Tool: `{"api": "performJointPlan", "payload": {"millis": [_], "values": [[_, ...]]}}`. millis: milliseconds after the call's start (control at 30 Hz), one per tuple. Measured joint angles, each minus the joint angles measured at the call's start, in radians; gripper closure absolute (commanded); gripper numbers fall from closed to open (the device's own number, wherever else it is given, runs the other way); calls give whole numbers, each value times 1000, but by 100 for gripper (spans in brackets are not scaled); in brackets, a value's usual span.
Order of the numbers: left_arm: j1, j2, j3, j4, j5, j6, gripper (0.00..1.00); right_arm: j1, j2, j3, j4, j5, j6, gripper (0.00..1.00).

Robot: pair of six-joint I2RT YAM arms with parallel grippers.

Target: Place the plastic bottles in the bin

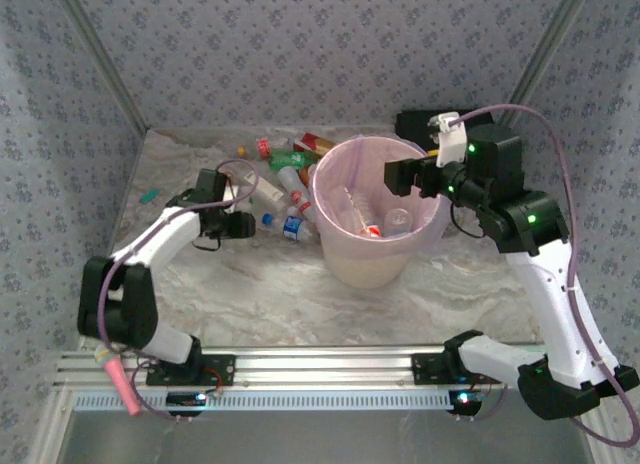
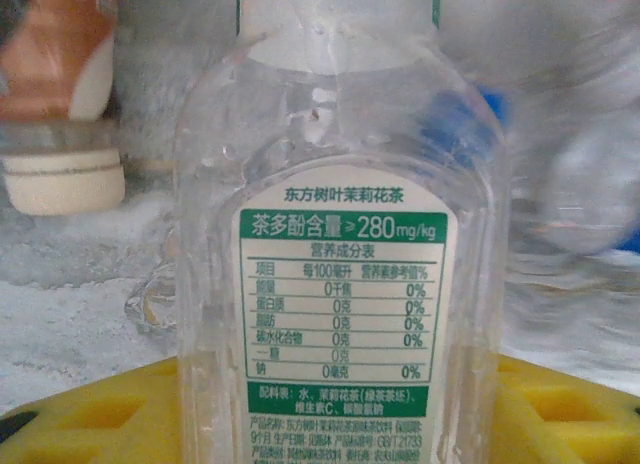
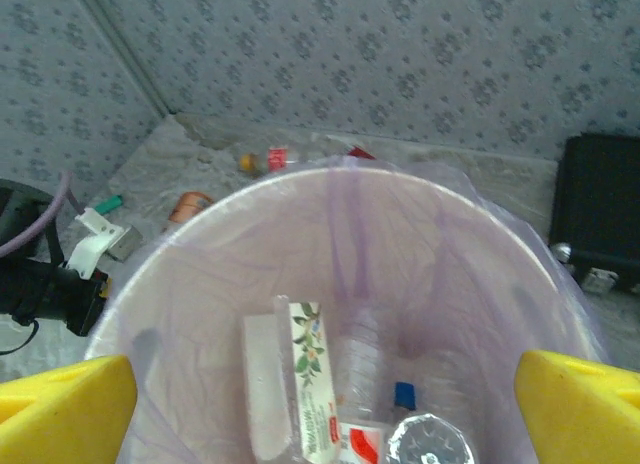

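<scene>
Flowered grey wallpaper (image 1: 300, 54) closes in a marbled desk (image 1: 290, 294), with the bin (image 1: 345, 259) standing between the two arms.

The left jaws move low over the desk and are clenched on a clear bottle (image 2: 340, 284) with a green-and-white label. Its base lies between the yellow pads (image 2: 90, 414), which meet both of its flanks, and its neck points away from them. Just beyond these jaws and to either side lie more of the plastic bottles (image 1: 290, 179), among them an orange-labelled one (image 2: 60, 54) off the left pad. That heap stretches from the jaws toward the bin wall.

The right jaws hang released over the bin's mouth, yellow fingers (image 3: 60, 409) spread wide with nothing between them. Straight below them, on the pink liner, lie several bottles already dropped in (image 3: 310, 384). A black case (image 3: 600, 214) sits out past the right finger.

The gripped bottle looks empty, so it is probably very light and thin-walled. It would likely dent under a hard squeeze, and its smooth plastic could slip or twist. A hold across the flanks low on the body, as here, seems the steadier place; the rounded shoulder and neck would tend to roll out.
</scene>
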Motion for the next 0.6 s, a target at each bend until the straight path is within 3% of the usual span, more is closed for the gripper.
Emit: {"api": "performJointPlan", "payload": {"millis": [300, 600], "values": [[-69, -353, 14, 123, 179, -51, 61, 145, 164, 137, 69, -42, 58, 5], [-208, -453, -57, 328, 253, -81, 65, 250, 362, 254, 138, -133, 120, 10]]}}
